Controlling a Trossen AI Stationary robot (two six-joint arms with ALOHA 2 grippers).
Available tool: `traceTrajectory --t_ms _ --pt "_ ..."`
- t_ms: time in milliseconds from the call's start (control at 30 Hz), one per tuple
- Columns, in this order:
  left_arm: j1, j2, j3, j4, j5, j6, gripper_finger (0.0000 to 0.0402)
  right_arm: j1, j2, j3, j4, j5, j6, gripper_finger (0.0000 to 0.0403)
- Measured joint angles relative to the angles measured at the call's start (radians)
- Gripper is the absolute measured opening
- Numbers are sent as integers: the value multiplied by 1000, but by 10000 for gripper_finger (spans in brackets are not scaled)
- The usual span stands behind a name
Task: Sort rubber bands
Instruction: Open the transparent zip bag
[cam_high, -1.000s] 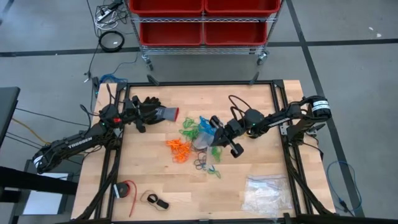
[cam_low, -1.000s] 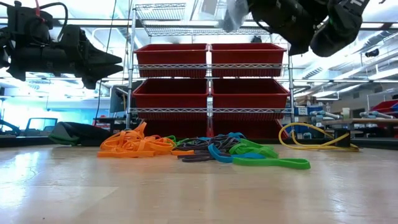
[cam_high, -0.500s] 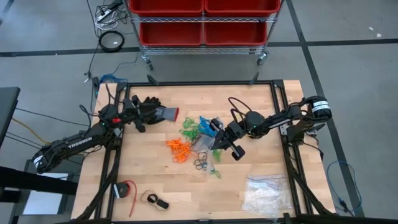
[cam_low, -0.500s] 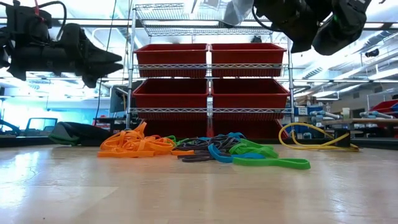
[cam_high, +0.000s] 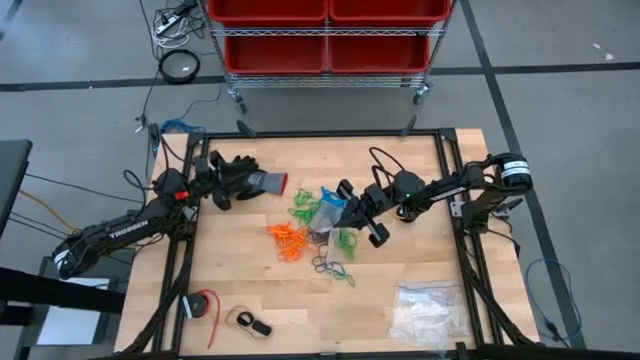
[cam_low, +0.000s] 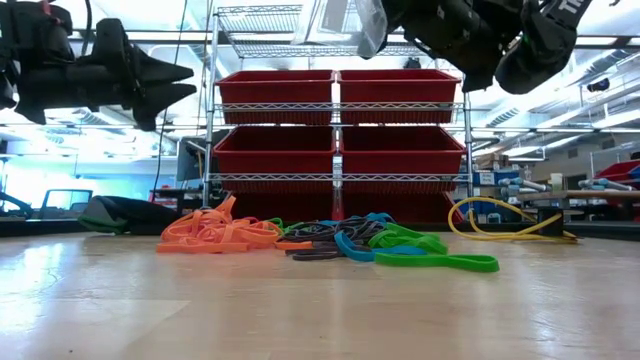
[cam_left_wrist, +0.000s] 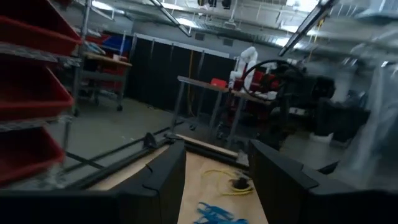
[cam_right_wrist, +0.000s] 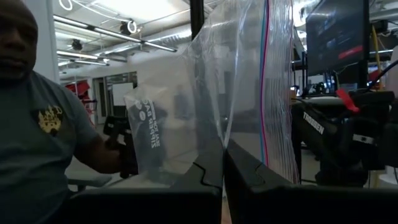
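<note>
Holding: right claw (cam_high: 337, 207) pinched shut on clear bag (cam_high: 326, 216), lifted over rubber bands (cam_high: 320, 235)
Waiting: left claw (cam_high: 240, 178) open, empty
Next: likely loading bands into bag

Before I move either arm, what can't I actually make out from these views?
- High view: the rubber bands under the clear bag in the right gripper; the bag and arm cover them.
- Low view: both arms are cut off by the top edge.
- Right wrist view: the bag fills the middle of the frame, hiding the table.
</note>
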Motion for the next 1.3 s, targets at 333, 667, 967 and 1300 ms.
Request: traceTrajectory --t_ms 333,667,967,1300 --pt "-13 32 27 7 9 -151 182 -5 0 0 1 0 0 0" --pt "-14 52 29 94 14 -214 182 -5 0 0 0 -9 4 0" --pt "-15 69 32 87 23 -286 182 -4 0 0 -1 -10 -29 0" --pt "-201 359 85 257 20 -281 182 -35 0 98 -58 -35 -147 0"
